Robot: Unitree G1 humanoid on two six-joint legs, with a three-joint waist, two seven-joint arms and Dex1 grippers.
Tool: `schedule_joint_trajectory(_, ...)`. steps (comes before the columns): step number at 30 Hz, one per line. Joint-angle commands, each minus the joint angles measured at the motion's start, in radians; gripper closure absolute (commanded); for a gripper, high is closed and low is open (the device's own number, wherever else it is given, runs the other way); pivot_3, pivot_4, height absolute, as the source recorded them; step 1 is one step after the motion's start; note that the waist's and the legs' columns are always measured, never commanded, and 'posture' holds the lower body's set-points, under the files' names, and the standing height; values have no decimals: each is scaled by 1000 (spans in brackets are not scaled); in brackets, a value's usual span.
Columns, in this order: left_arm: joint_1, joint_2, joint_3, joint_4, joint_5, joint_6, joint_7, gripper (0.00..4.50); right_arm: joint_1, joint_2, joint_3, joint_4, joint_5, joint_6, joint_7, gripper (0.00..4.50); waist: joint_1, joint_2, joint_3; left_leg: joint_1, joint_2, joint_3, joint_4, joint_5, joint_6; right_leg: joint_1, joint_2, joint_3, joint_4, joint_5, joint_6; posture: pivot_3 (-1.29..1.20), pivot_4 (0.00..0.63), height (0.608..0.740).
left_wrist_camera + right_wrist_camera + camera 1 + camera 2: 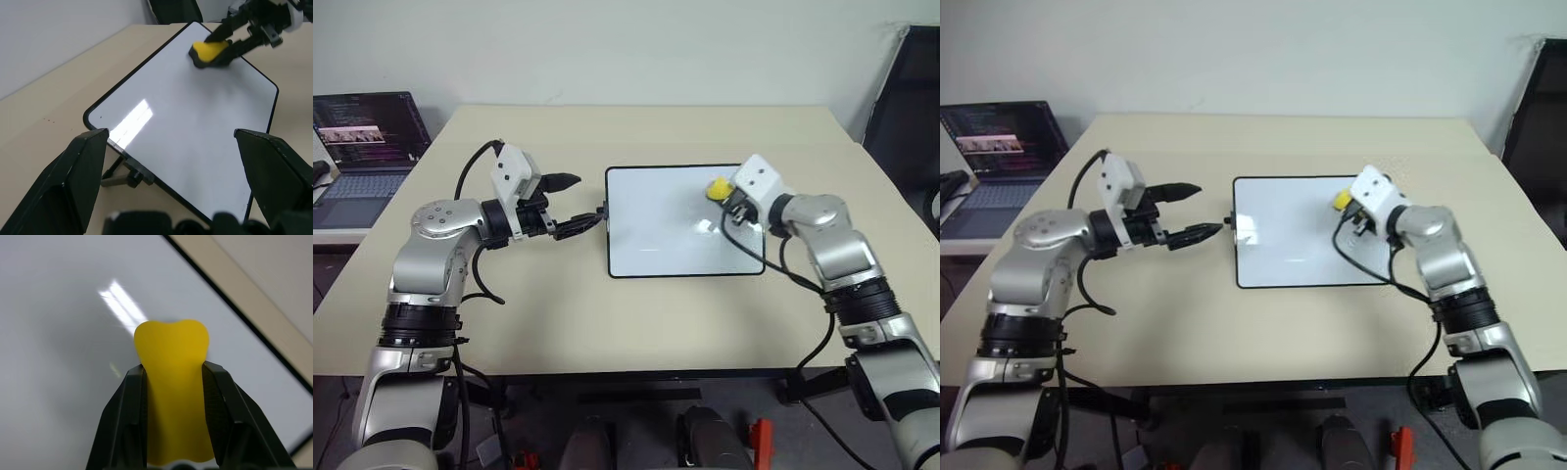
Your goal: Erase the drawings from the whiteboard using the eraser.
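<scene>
- Beige tabletop [636,323] carries the whiteboard [656,245], which lies flat near its middle; a laptop [362,147] sits open off the far left edge, against a pale wall.
- Right gripper [729,199] is pinching the eraser [717,187], the yellow lump squeezed between both black fingers [124,416], its tip over the board's far right part.
- Left gripper [570,204] stands spread wide, its fingertips just beside the board's left short side, near the small black knob [603,211]; it holds nothing.
- Drawings: I cannot make out any pen marks on the glossy surface; a glare streak [134,117] crosses it.
- Right arm reaches in from the right, forearm angled inward and wrist tipped downward; left arm is bent, its gripper about level and pointing toward the board.
- Risk, as I judge it: with the left gripper not clamped on the frame, a firm wipe could drag the board across the table.
- Marks hidden by glare could be missed.
</scene>
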Motion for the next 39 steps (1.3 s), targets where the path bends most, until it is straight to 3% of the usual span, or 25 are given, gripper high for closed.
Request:
schedule_joint_trajectory(1,-7,11,20,-37,0,-5,9,0,44,19,55,-26,-10,62,37,3306,2,0,0,0,2,0,0,0,0,0,2,0,0,0,-1,0,150,740)
schedule_joint_trajectory(17,-20,14,15,-23,2,-11,-2,0,-58,-101,-50,262,-69,-2,-125,3327,20,-5,-3,0,6,1,1,1,0,0,5,-1,-1,2,-5,0,150,740)
schedule_joint_trajectory(24,-33,9,10,-8,8,-16,-8,0,-24,-75,-18,181,-66,18,-97,3330,14,-5,-3,0,6,2,0,1,0,0,5,0,-2,2,-4,0,150,740)
schedule_joint_trajectory(33,-27,4,14,-7,9,-13,-9,0,96,85,117,19,-78,116,-40,3336,-17,-7,-4,2,10,2,-2,1,0,-1,8,0,-1,2,-5,0,150,740)
schedule_joint_trajectory(39,-20,4,14,-19,9,-8,-6,0,127,57,107,-11,-84,131,-36,3338,-13,-7,-5,2,9,2,-1,1,0,0,7,0,-1,-1,-10,0,150,740)
